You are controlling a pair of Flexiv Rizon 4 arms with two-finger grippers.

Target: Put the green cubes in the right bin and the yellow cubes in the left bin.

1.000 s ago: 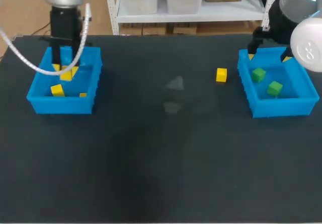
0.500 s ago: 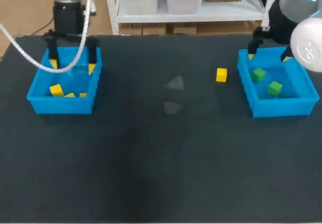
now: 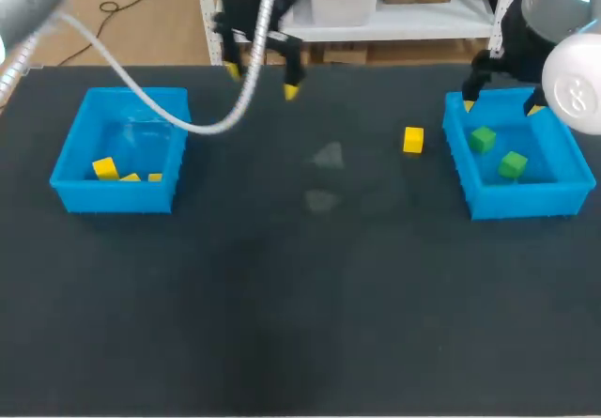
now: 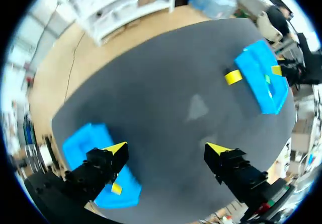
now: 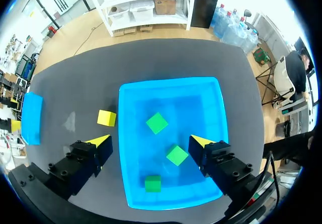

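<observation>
Near the back edge of the table, left of centre, my left gripper hangs high and open with nothing between its fingers. The left blue bin holds three yellow cubes. One yellow cube lies on the table just left of the right blue bin. My right gripper is open and empty above that bin. Three green cubes lie inside it; the head view shows two.
A dark mat covers the table, with open room across its middle and front. In the left wrist view the right bin is far ahead, beyond the loose cube.
My left gripper opened inside the left bin, leaving a yellow cube there. It then rose and swung right, toward the back middle of the table. My right arm has not moved.
</observation>
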